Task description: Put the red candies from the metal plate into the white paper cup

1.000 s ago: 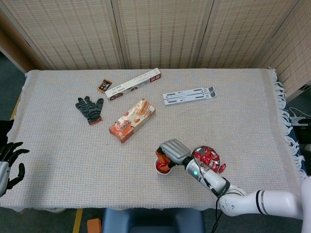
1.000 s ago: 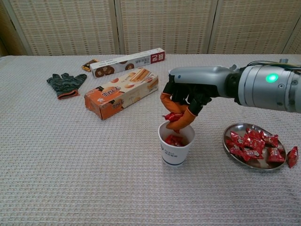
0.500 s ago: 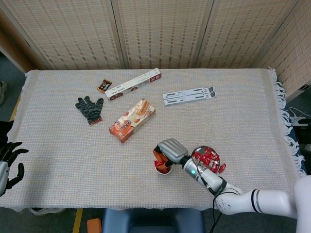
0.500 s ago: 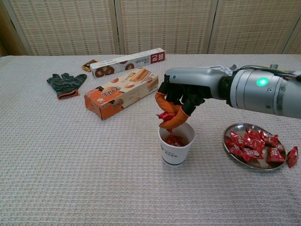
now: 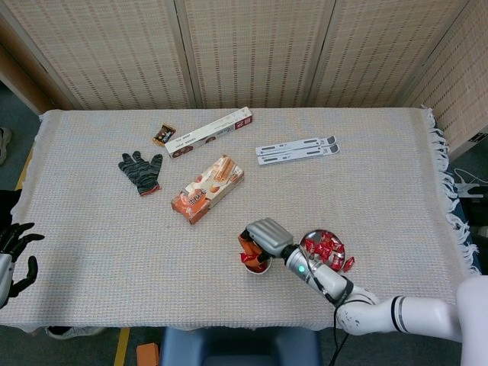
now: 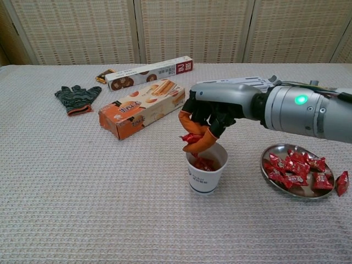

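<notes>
The right hand (image 6: 204,124) hovers just above the white paper cup (image 6: 205,170), pinching 1 red candy (image 6: 191,137) between its orange fingertips (image 6: 199,144); more candies lie inside the cup and many wait on the metal plate (image 6: 297,192), with 1 stray on the cloth beside it; the left hand (image 5: 14,252) hovers spread above the table edge, holding nothing; to do this well, centre the pinch over the rim before letting go, low enough that the candy cannot bounce out or tip the cup.
</notes>
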`<move>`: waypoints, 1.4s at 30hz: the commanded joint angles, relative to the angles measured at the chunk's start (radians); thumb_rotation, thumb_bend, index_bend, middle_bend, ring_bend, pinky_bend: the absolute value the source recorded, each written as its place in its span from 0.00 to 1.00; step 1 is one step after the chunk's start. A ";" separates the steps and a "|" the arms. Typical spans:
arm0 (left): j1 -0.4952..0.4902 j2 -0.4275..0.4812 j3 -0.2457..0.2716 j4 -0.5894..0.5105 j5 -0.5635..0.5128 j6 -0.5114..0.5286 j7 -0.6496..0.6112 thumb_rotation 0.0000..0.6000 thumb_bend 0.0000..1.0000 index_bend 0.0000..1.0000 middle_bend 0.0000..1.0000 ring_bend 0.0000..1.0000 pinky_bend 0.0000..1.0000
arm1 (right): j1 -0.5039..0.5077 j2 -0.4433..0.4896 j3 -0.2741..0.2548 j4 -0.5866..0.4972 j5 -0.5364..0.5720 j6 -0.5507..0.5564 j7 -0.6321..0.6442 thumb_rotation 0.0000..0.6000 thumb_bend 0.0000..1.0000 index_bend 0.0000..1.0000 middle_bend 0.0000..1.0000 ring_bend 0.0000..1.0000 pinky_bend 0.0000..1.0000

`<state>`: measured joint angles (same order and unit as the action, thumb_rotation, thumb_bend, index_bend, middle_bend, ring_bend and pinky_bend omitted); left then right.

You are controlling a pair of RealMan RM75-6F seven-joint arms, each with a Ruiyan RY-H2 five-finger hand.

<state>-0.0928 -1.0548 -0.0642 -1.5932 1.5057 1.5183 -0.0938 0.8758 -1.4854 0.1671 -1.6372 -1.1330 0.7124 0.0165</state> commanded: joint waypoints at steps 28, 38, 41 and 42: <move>0.000 0.001 0.000 0.000 0.001 0.000 -0.006 1.00 0.62 0.29 0.13 0.09 0.30 | -0.036 0.061 -0.010 -0.038 -0.082 0.031 0.066 1.00 0.11 0.48 0.87 0.77 0.97; 0.000 0.003 0.002 -0.003 0.006 0.000 -0.007 1.00 0.62 0.29 0.13 0.09 0.30 | -0.092 0.144 -0.053 -0.097 -0.113 0.125 -0.041 1.00 0.11 0.50 0.87 0.77 0.97; 0.000 0.003 0.002 -0.003 0.006 0.000 -0.010 1.00 0.62 0.29 0.13 0.09 0.30 | -0.117 0.166 -0.079 -0.103 -0.107 0.168 -0.127 1.00 0.11 0.52 0.87 0.77 0.97; 0.001 0.003 0.002 -0.002 0.005 0.001 -0.009 1.00 0.62 0.29 0.13 0.09 0.30 | -0.125 0.173 -0.086 -0.106 -0.103 0.181 -0.152 1.00 0.11 0.52 0.87 0.77 0.97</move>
<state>-0.0922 -1.0517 -0.0623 -1.5956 1.5110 1.5189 -0.1030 0.7759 -1.3358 0.1049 -1.7328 -1.2396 0.8549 -0.0750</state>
